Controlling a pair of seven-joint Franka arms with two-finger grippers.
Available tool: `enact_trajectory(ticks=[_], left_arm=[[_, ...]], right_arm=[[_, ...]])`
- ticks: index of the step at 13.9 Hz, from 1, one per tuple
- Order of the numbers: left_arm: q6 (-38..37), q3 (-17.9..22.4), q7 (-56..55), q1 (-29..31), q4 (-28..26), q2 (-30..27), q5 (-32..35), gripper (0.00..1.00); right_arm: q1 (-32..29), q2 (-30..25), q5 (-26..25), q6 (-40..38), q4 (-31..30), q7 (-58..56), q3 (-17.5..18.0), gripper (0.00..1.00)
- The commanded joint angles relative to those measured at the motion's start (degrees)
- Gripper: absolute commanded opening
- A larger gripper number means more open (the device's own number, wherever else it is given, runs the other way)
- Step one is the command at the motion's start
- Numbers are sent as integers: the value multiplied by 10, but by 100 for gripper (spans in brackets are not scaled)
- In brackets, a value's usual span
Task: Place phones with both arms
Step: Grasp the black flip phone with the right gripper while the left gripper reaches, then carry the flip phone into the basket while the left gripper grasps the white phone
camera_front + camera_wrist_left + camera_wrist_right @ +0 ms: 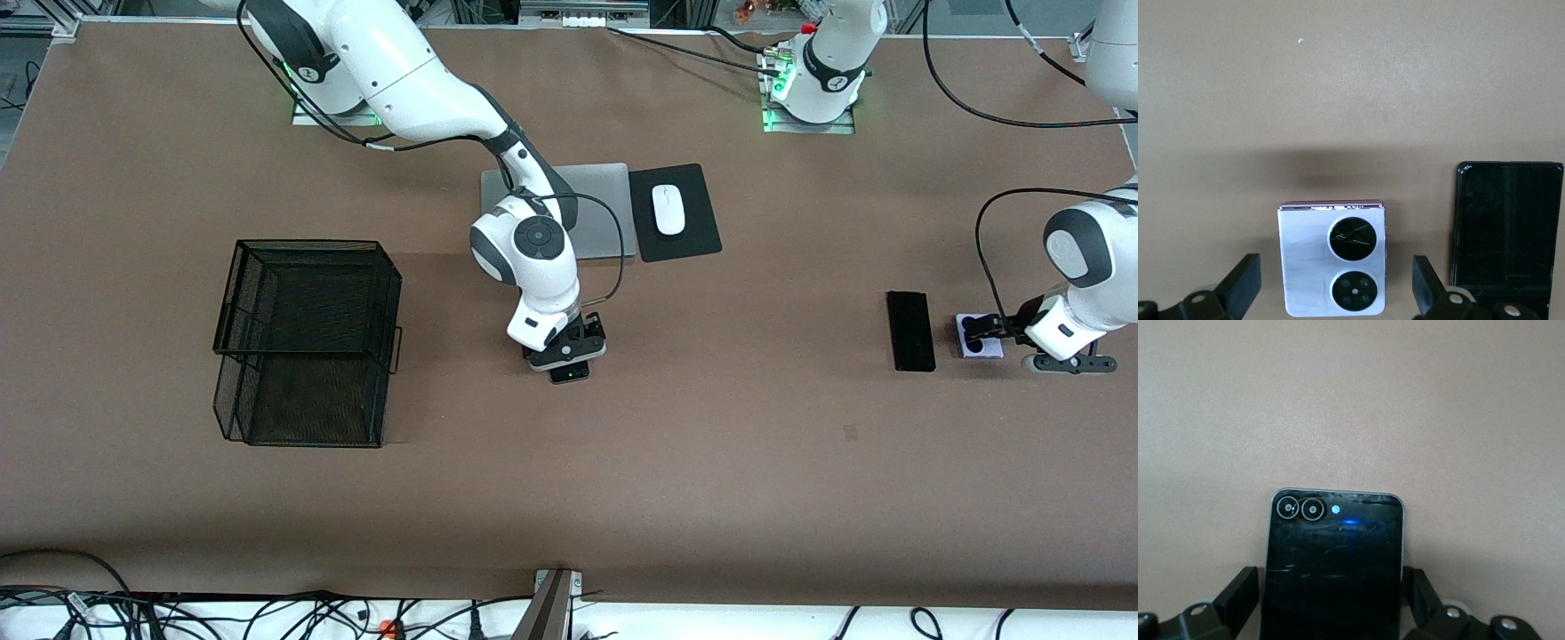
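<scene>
The right gripper [569,354], fingers spread, straddled the folded black phone [570,372] at mid-table, while the left gripper [978,333], likewise unclenched, bracketed the lilac phone [979,342] beside the black slab [910,331].

Table with the folded black phone on it lies between mesh basket [307,342] and black slab phone [910,331]; laptop [605,209] flanks it.

table [711,462]: brown
on it: basket [307,342], laptop [605,209], mousepad [689,191], three phones [911,331]
</scene>
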Motion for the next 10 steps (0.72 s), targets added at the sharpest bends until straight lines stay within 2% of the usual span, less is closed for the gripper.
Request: enact_trajectory(ticks=[1, 2, 3, 4, 5, 7, 10], left_arm=[[17, -9, -2, 8, -15, -6, -12, 100], [23, -9, -2, 8, -15, -2, -12, 100], [27, -9, -2, 8, -15, 1, -12, 100], [36, -9, -2, 8, -15, 7, -12, 100], [39, -9, -2, 9, -15, 9, -12, 100], [43, -9, -2, 16, -15, 13, -12, 100], [56, -9, 1, 18, -15, 21, -12, 100]], right_arm=[[3, 9, -12, 1, 13, -1, -4, 93], [3, 8, -20, 1, 13, -2, -4, 85], [2, 7, -34, 1, 13, -1, -4, 66], [0, 5, -35, 0, 13, -3, -5, 39], [-2, 4, -35, -3, 13, -2, -5, 26], [-10, -13, -33, -31, 13, 0, -8, 18], [-45, -99, -29, -171, 14, -4, -20, 18]])
